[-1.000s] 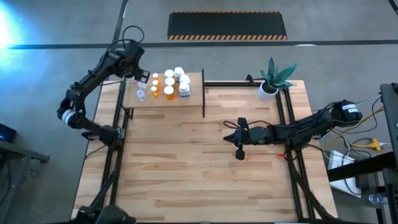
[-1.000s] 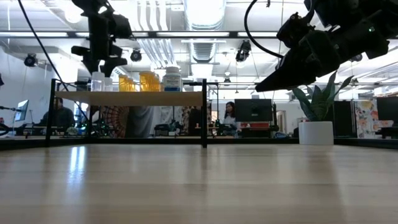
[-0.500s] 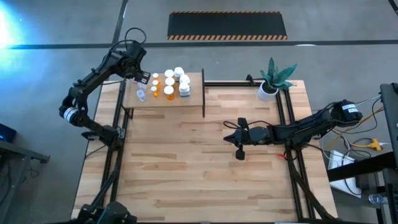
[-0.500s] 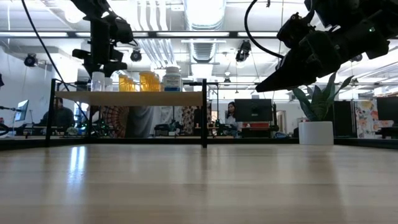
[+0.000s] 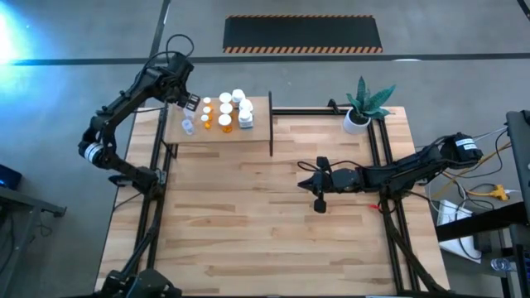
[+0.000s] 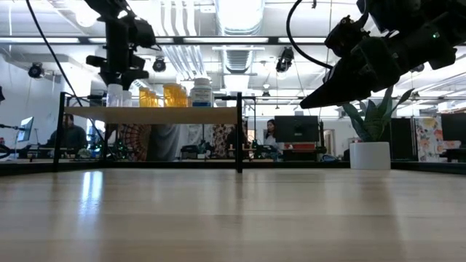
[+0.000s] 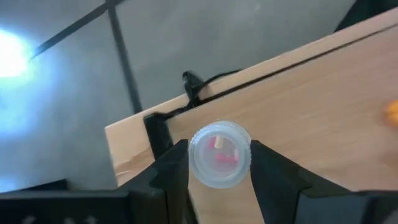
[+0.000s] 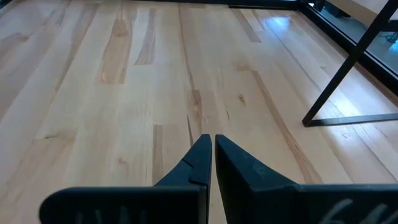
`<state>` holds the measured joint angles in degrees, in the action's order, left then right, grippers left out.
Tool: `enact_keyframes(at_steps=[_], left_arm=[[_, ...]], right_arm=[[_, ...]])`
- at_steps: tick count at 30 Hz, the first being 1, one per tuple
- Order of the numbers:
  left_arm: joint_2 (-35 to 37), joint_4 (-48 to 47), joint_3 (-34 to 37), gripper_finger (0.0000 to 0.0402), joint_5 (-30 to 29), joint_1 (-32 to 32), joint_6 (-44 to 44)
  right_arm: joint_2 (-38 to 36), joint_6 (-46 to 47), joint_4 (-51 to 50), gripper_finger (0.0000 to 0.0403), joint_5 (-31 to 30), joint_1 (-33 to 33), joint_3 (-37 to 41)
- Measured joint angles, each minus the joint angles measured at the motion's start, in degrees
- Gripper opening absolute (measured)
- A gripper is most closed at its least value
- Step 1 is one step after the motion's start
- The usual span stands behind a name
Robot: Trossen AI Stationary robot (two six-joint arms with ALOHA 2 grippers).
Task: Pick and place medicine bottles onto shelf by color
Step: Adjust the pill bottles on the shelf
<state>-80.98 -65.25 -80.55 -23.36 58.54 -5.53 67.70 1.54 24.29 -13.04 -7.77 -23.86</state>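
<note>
The wooden shelf (image 5: 248, 132) stands at the table's far left and carries orange, white and clear medicine bottles (image 5: 225, 112). My left gripper (image 5: 184, 101) hangs over the shelf's far left corner, pointing steeply down, part open around a clear bottle (image 7: 219, 154) with pink pills inside. In the low view that bottle (image 6: 114, 95) stands on the shelf board under the gripper (image 6: 119, 78). My right gripper (image 5: 301, 184) hovers shut and empty above the middle of the table (image 8: 212, 140). My left gripper has the clear bottle's round cap (image 7: 219, 177) between its two fingers (image 7: 176, 167), one on each side. The fingers come from above, slanting down. The bottle stands upright with its bottom on the shelf board (image 6: 114, 106).
A dark upright divider (image 5: 271, 124) closes the shelf's right end. A white pot with a green plant (image 5: 357, 120) stands at the table's far right. Bare planked tabletop (image 5: 248, 215) stretches between the shelf and the near edge. People sit in the room behind the table.
</note>
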Motion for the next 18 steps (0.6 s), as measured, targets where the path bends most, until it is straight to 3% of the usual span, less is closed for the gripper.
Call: enact_keyframes(at_steps=[7,18], left_arm=[[0.2,2.7,-1.3,0.0130,9.5,0.0,0.3],[-0.8,3.3,-1.3,0.0130,13.7,0.0,-0.2]], right_arm=[[0.0,0.0,0.0,0.0013,0.0,0.0,0.0],[0.0,0.2,0.1,0.0013,0.0,0.0,0.0]])
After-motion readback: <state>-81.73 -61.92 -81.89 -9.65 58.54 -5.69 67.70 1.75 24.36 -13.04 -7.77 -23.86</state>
